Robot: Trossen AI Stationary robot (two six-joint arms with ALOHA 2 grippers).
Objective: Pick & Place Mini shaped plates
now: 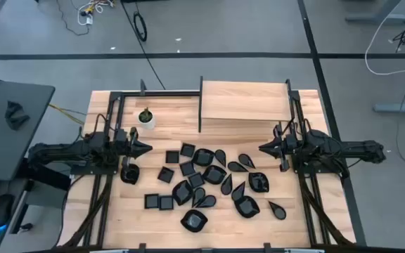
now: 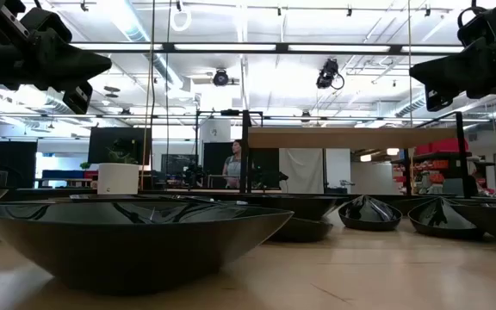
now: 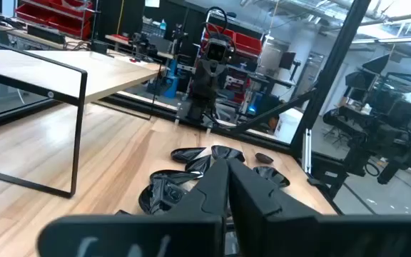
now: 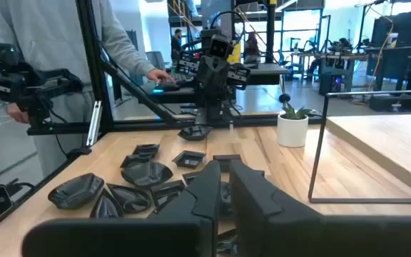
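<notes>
Overhead, the mini shaped plates point(image 1: 206, 179) lie scattered across the middle of the wooden table point(image 1: 111, 211), a loose cluster of glossy black teardrop, square and rounded dishes running from the centre toward the near edge. One rounded dish point(image 1: 129, 173) sits apart on the left, just below the left gripper point(image 1: 145, 148), and a teardrop point(image 1: 277, 209) marks the cluster's right fringe. Two square dishes point(image 1: 159, 202) lie side by side toward the near left.

The left gripper hangs above the table at the left, pointing right, its jaws closed on nothing; the left wrist view shows the two dark fingers point(image 3: 223, 189) pressed together. The right gripper point(image 1: 263, 148) faces it from the right side, pointing left, raised clear of the dishes; its fingers point(image 4: 223, 189) stand nearly together with a thin slit between them, and they hold nothing.

Between the two grippers the space above the plates is open. Bare wood lies along the near left corner and along the right edge beyond the teardrop. At the far side, a raised wooden shelf point(image 1: 245, 102) on a thin black frame covers the middle and right, and a small white pot with a green plant point(image 1: 146, 117) stands at the far left, well apart from the dishes.
</notes>
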